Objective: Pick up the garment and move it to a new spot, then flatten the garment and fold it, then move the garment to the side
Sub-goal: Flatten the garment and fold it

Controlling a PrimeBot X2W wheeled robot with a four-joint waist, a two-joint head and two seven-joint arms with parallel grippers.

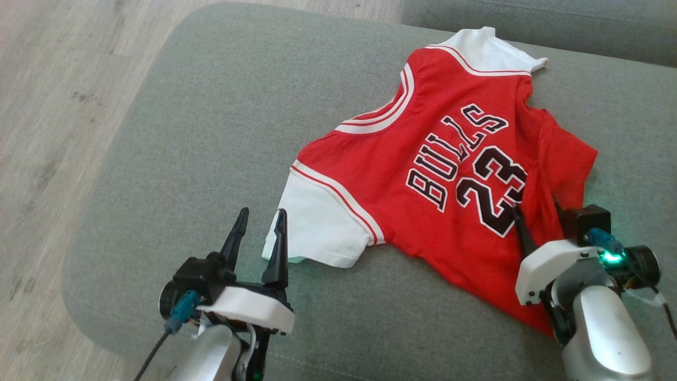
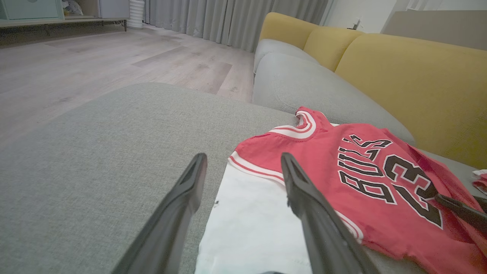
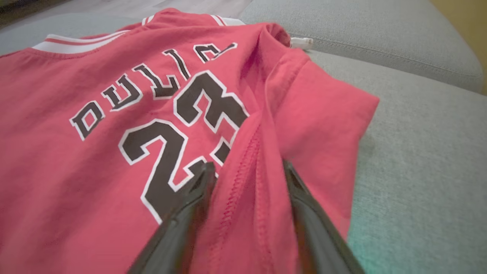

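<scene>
Red short-sleeved fabric shirt (image 1: 423,159) with white sleeves and black "BULLS 23" lettering lay on the grey fabric sofa cushion (image 1: 185,132), toward 2 o'clock in the head view. Left tool (image 1: 262,214), at 7 o'clock, stood apart beside a white sleeve. In the left wrist view, its fingers framed that sleeve's edge. In the right wrist view, the right tool (image 3: 248,165) stood apart at 6 o'clock, straddling a raised red fold.

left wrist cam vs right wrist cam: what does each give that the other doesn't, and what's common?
Left wrist: white sleeve between the open left jaws, curtains, the right arm's dark finger over the jersey. Right wrist: a raised red fold with stitched hem between the right jaws, which stand apart. Both: the red jersey, BULLS 23 print, on the grey cushion.
</scene>
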